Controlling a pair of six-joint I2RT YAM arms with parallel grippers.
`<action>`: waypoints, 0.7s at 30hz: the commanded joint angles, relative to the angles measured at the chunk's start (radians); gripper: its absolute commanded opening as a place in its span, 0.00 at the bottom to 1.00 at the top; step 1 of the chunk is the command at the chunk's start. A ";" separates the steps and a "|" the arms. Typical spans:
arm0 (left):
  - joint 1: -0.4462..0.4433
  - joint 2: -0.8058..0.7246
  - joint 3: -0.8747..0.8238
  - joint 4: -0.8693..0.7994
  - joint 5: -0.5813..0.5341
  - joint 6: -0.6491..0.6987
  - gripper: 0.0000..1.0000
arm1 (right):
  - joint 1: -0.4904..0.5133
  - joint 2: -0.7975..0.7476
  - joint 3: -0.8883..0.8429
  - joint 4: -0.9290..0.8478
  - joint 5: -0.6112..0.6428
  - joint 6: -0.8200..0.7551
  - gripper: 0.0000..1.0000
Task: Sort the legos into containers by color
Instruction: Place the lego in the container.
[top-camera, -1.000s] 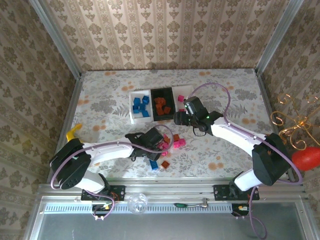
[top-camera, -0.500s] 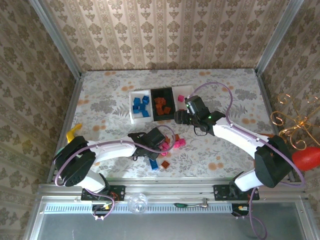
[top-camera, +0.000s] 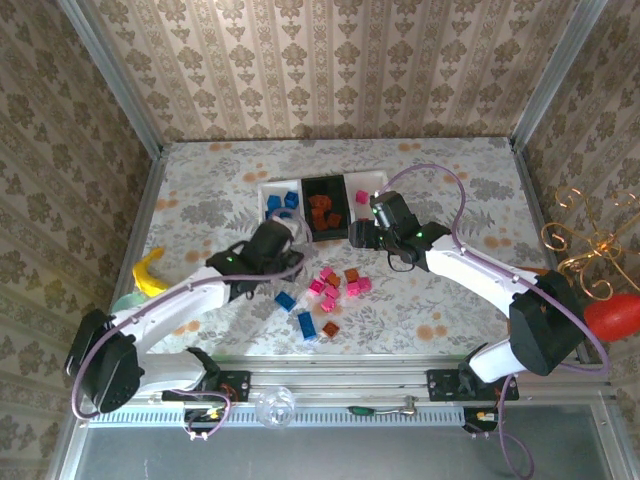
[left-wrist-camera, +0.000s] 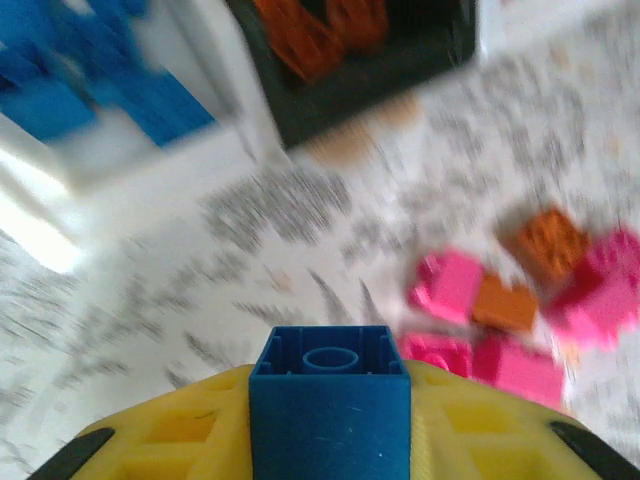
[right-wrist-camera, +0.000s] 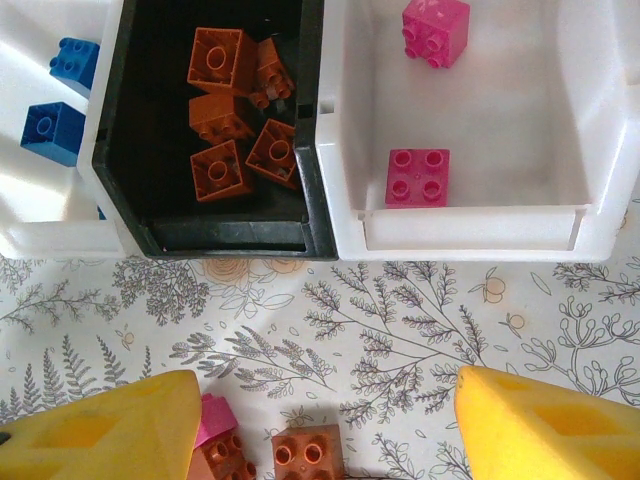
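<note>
Within left pincer (left-wrist-camera: 329, 432), one blue lego (left-wrist-camera: 329, 395).

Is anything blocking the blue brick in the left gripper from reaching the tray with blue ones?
No, nothing visible. Just bare flowery tablecloth lies between the small blue plastic brick in the left gripper and the white rectangular tray.

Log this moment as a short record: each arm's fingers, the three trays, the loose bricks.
left fingers: shut on blue brick, beside left white tray
right fingers: open, empty, above table
left white tray: blue bricks
black tray: orange bricks
right white tray: two pink bricks
table: loose pink, orange, blue bricks
</note>
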 joint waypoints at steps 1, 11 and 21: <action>0.090 0.029 0.090 0.060 0.011 0.004 0.36 | -0.004 -0.001 -0.004 -0.006 0.021 0.022 0.69; 0.282 0.373 0.309 0.174 0.095 -0.022 0.35 | 0.003 -0.041 -0.042 -0.023 0.010 0.029 0.69; 0.333 0.573 0.479 0.115 0.115 -0.034 0.38 | 0.019 -0.124 -0.119 -0.025 -0.053 0.015 0.70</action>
